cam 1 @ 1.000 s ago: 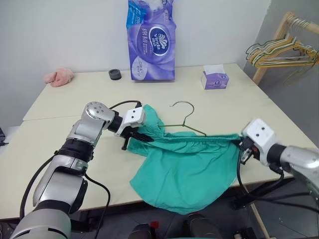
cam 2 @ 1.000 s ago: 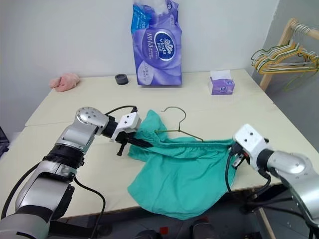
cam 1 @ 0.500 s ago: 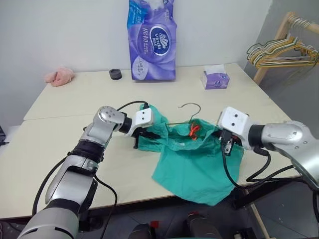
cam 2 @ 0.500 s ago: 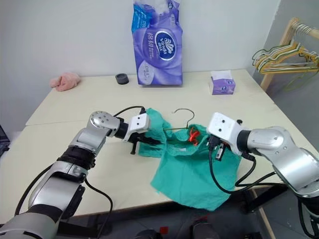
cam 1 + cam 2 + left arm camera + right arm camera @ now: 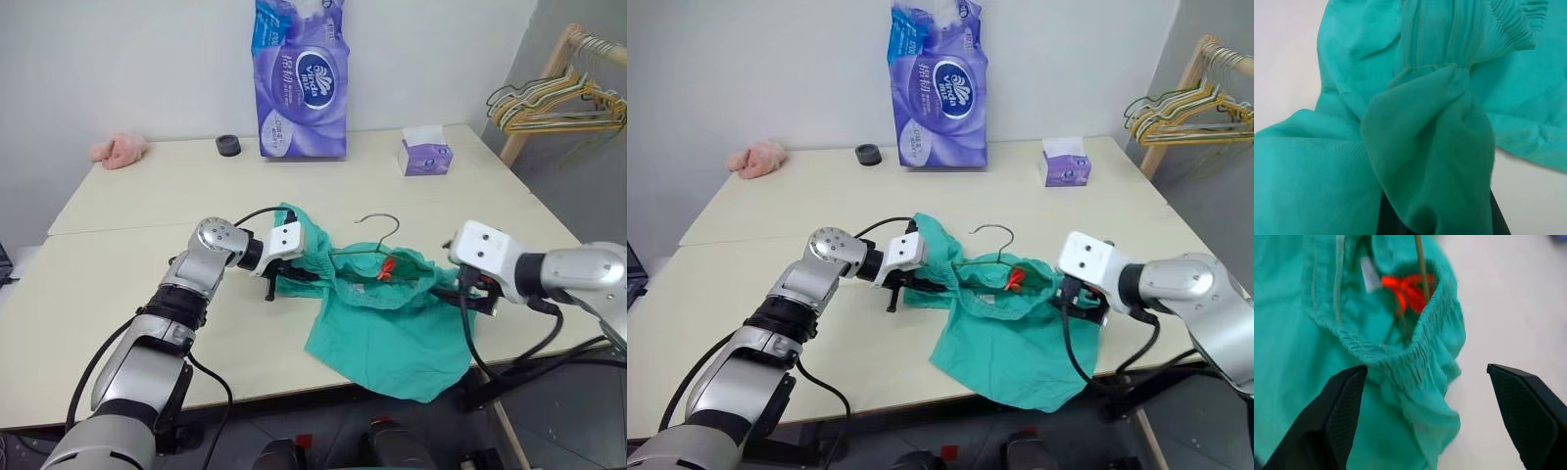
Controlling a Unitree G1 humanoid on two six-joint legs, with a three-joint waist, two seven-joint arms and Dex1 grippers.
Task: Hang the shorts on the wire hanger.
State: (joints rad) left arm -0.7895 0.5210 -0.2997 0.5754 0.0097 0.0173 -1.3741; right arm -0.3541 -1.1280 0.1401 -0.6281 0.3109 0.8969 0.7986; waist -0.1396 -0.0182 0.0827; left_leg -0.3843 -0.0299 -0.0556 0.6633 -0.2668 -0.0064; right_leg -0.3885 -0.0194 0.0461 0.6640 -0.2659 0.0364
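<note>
Fingers: we see left gripper (image 5: pixel 290 273) clamped on shorts (image 5: pixel 387 323); right gripper (image 5: pixel 1440 423) spread wide, holding nothing, beside waistband.

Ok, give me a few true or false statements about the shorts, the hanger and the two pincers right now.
1. The left pincer is shut on the shorts. True.
2. The right pincer is clamped on the waistband. False: it is open, fabric between its fingers.
3. The hanger hook sticks out above the shorts. True.
4. The shorts lie wholly on the table. False: part hangs over the front edge.
5. The tissue box sits on the shorts. False: it stands apart, further back.
</note>
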